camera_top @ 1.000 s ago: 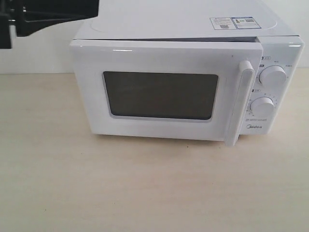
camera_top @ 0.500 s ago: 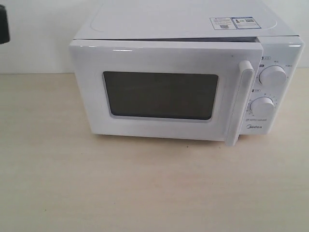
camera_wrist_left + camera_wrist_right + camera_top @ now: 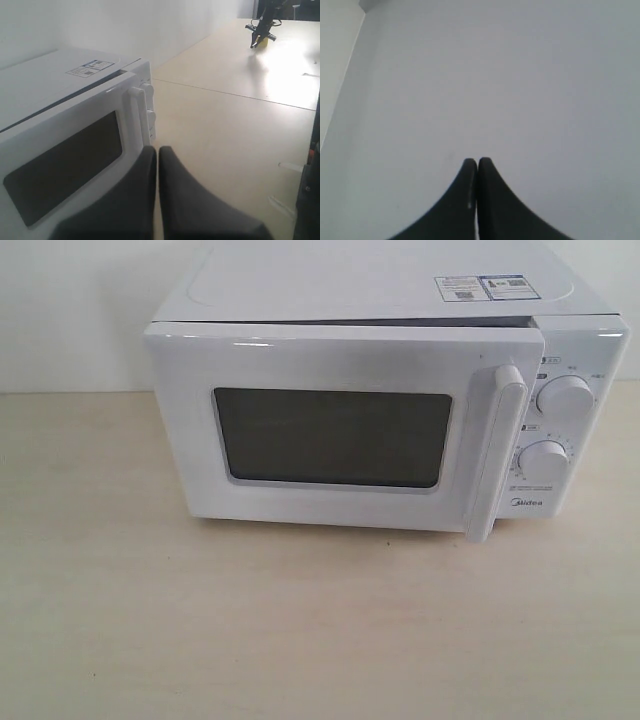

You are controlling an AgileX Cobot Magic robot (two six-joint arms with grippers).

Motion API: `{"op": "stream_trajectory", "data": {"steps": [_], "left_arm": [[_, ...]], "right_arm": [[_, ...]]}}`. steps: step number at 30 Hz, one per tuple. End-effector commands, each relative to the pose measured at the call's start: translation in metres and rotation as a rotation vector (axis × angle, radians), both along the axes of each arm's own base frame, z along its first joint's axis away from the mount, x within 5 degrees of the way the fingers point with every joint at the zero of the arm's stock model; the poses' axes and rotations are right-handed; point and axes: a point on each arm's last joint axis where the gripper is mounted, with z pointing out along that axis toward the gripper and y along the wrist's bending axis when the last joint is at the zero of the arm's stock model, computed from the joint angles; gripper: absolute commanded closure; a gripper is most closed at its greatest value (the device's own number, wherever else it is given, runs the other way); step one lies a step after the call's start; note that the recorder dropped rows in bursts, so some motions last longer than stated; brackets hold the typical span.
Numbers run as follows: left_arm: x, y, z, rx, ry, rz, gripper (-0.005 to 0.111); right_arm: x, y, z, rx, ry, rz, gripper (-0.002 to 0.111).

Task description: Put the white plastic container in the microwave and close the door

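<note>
The white Midea microwave is sitting on the pale wooden table, its two round knobs facing the exterior camera. The door is lying almost flush against the body, though a thin dark line along its top edge is suggesting it may be resting slightly ajar. The dark window is hiding the interior, so whether the white plastic container is lying inside cannot be told. The left gripper is hanging in front of the door, apart from it, fingers pressing together on nothing; the right gripper is likewise clenching empty, facing a blank pale surface.
</note>
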Motion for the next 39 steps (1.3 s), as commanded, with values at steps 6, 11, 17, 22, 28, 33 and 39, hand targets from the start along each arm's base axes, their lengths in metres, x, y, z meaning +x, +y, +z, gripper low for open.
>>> {"op": "stream_trajectory", "data": {"steps": [6, 11, 17, 22, 28, 33, 39], "left_arm": [[0.0, 0.001, 0.0, -0.015, 0.001, 0.016, 0.103], [0.0, 0.001, -0.001, -0.013, 0.003, 0.016, 0.103], [0.0, 0.001, -0.001, -0.013, 0.003, 0.016, 0.103], [-0.001, 0.001, -0.002, -0.009, 0.008, 0.008, 0.103], [-0.001, 0.0, -0.005, 0.0, 0.022, -0.004, 0.103], [0.004, 0.001, -0.015, -0.007, 0.044, 0.021, 0.103], [0.005, 0.001, -0.015, -0.019, 0.043, 0.034, 0.103]], "right_arm": [[0.058, -0.001, 0.011, -0.015, 0.923, -0.037, 0.108], [0.084, 0.006, -0.02, 0.037, 1.318, 0.04, 0.108], [0.105, 0.026, -0.032, -0.054, 1.467, 0.247, 0.108], [0.132, 0.054, -0.028, -0.217, 1.36, 0.544, 0.108], [0.176, 0.051, -0.038, -0.069, 1.361, 0.504, 0.108], [0.192, 0.055, -0.039, -0.03, 1.295, 0.424, 0.108], [0.185, 0.083, -0.04, -0.048, 1.157, 0.332, 0.108]]}}
